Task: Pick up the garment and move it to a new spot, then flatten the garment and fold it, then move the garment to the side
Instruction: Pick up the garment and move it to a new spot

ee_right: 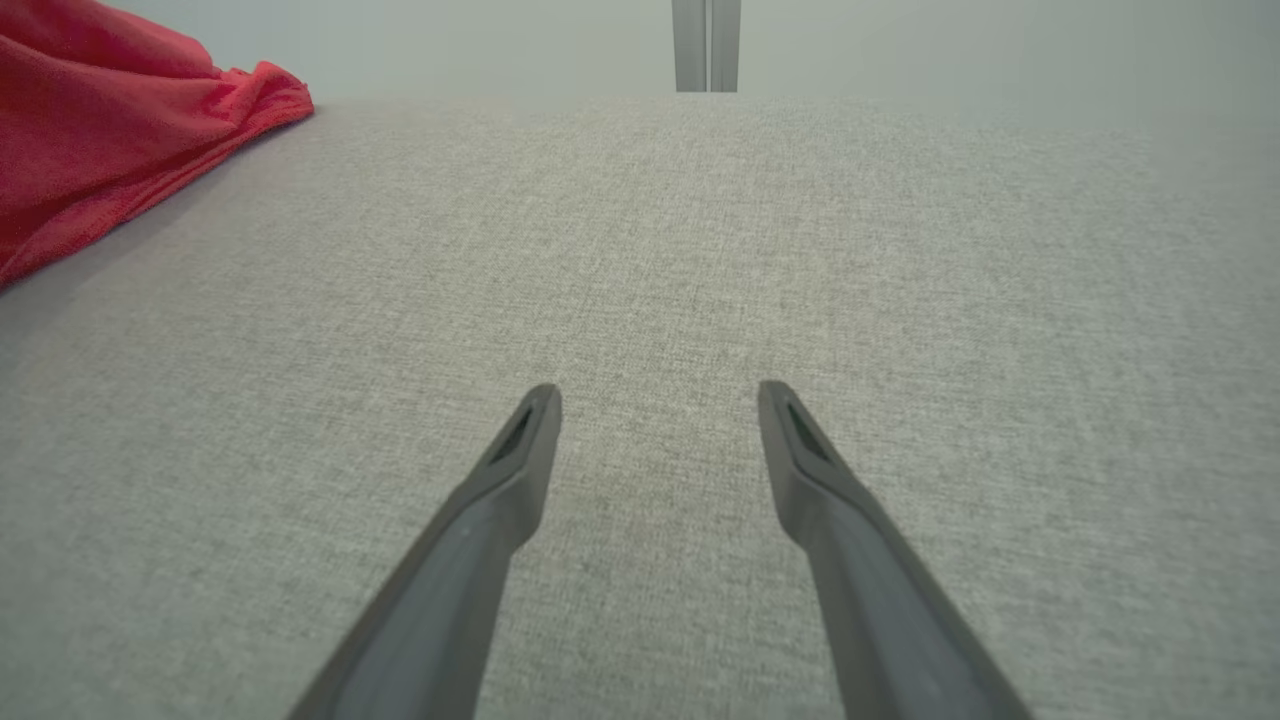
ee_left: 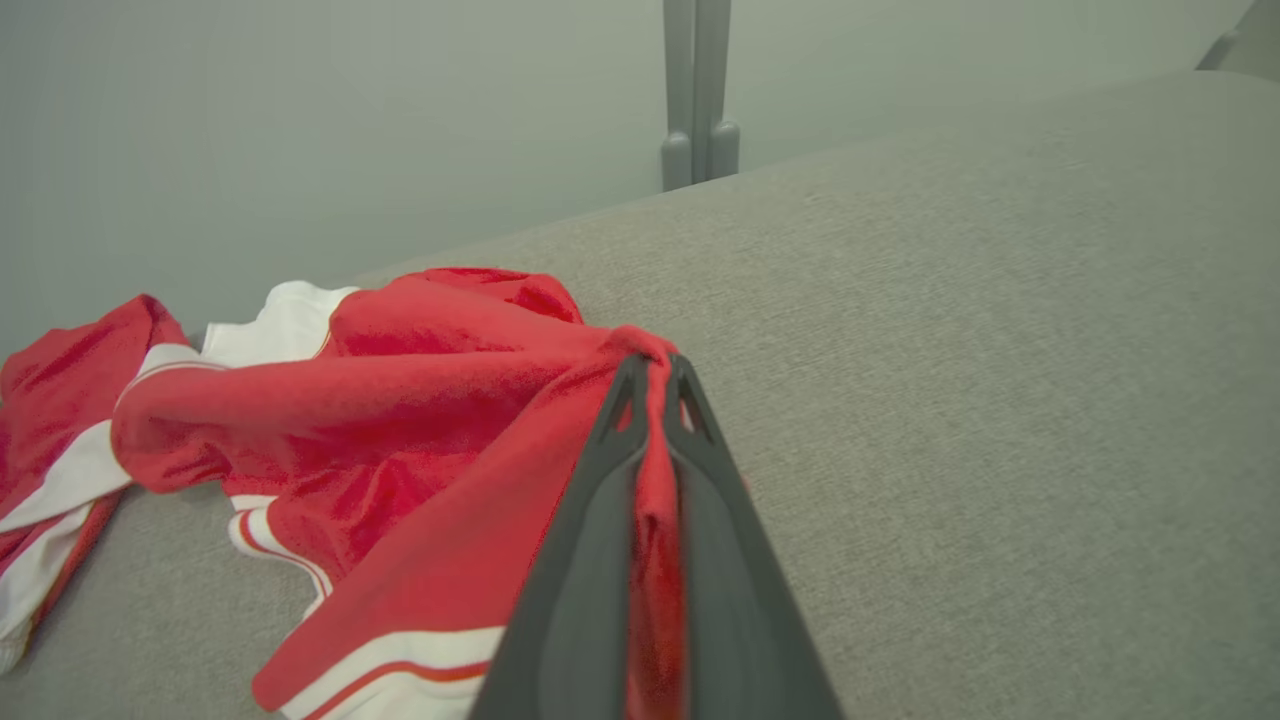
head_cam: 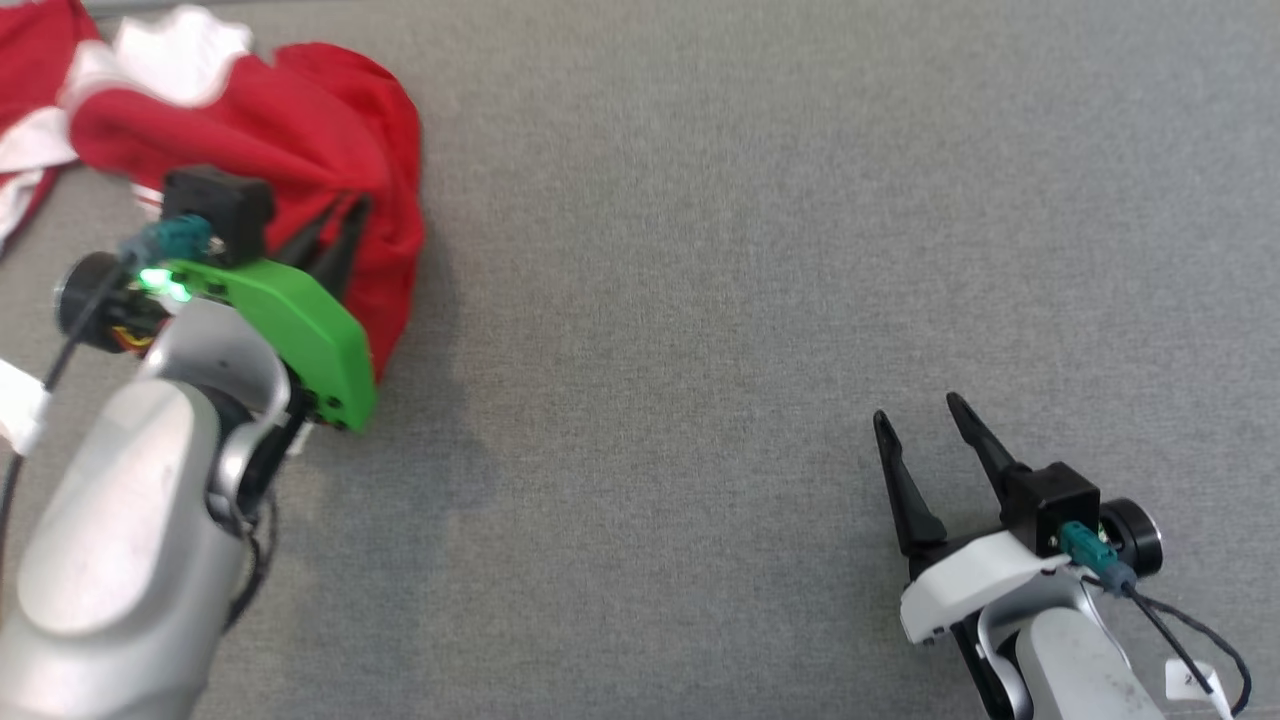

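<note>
One red garment (ee_left: 400, 400), left end effector (ee_left: 655, 372) clamped on its fold, right end effector (ee_right: 660, 397) wide apart

Soft even light, faint shadow beside the garment (head_cam: 320, 120), wrist view backgrounds hazy

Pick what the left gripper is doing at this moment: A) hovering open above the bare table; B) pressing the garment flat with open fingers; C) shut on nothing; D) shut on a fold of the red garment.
D: the left wrist view shows the left gripper closed, with a fold of the red garment pinched between its fingers.
</note>
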Controlling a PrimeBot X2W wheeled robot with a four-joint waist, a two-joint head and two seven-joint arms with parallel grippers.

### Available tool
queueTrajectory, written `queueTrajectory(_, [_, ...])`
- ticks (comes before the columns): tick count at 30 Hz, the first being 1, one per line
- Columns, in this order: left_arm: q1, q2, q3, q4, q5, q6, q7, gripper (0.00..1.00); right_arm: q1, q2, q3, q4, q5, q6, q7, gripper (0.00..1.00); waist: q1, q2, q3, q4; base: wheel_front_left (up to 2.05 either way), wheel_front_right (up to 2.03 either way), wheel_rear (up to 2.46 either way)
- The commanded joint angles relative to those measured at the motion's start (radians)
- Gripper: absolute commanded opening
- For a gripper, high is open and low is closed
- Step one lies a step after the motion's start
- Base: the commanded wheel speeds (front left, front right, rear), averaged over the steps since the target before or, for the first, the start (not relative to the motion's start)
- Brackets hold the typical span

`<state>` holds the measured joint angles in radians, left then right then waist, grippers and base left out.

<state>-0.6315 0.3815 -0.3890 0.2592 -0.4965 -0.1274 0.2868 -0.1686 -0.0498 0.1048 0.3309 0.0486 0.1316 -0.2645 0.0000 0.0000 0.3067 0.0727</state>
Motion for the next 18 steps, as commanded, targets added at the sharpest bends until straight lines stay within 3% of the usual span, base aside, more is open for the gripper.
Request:
queueTrajectory(1, [0.036, -0.003, -0.007, -0.084, -0.013, 0.005, 0.023, 0.0, 0.021, -0.002, 0.002, 0.004, 0.01, -0.002, 0.0, 1.0, 0.0, 0.0, -0.105, 0.014, 0.0, 0.0, 0.0])
queueTrajectory(6, [0.113, -0.026, -0.044, -0.444, -0.059, 0.039, 0.127, 0.0, 0.052, -0.002, 0.014, 0.005, 0.035, -0.002, 0.0, 1.0, 0.0, 0.0, -0.154, -0.034, 0.0, 0.0, 0.0])
queueTrajectory(10, [0.109, -0.064, -0.068, -0.623, -0.1, 0.063, 0.18, 0.0, 0.064, -0.002, 0.019, 0.005, 0.043, -0.002, 0.0, 1.0, 0.0, 0.0, -0.168, -0.086, 0.0, 0.0, 0.0])
queueTrajectory(18, [0.001, -0.081, -0.093, -0.644, -0.116, 0.061, 0.269, 0.0, 0.042, -0.002, 0.036, -0.005, 0.08, -0.002, 0.0, 1.0, 0.0, 0.0, -0.158, -0.234, 0.0, 0.0, 0.0])
